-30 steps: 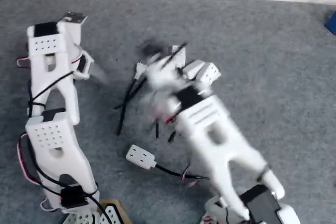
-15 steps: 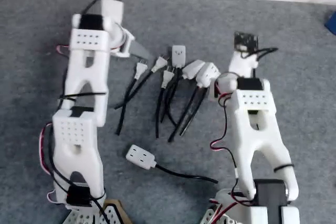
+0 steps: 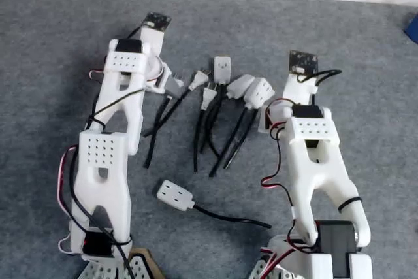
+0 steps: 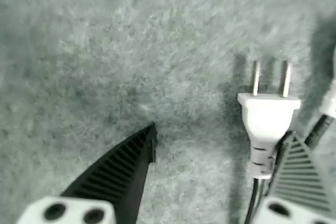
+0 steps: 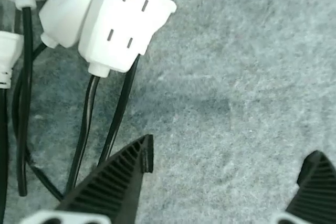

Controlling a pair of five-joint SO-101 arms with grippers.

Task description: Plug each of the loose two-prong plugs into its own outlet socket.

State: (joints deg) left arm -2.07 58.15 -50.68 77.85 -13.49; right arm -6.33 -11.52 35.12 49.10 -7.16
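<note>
Left gripper [image 4: 221, 132] is open, low over the grey mat at the far-left edge of the cable bunch. The leftmost two-prong plug [image 4: 269, 116] lies off-centre by the bunch-side finger, prongs pointing far and cord trailing near. The left arm is nearest. Right gripper [image 5: 232, 148] is open, just right of the white outlet socket [image 5: 126, 19].

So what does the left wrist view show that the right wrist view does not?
Left wrist view: one white two-prong plug lying flat, close to the open left gripper. Right wrist view: a white socket block with four slots, near the open right gripper. Both: grey carpet, black cords and black ridged fingers.
</note>
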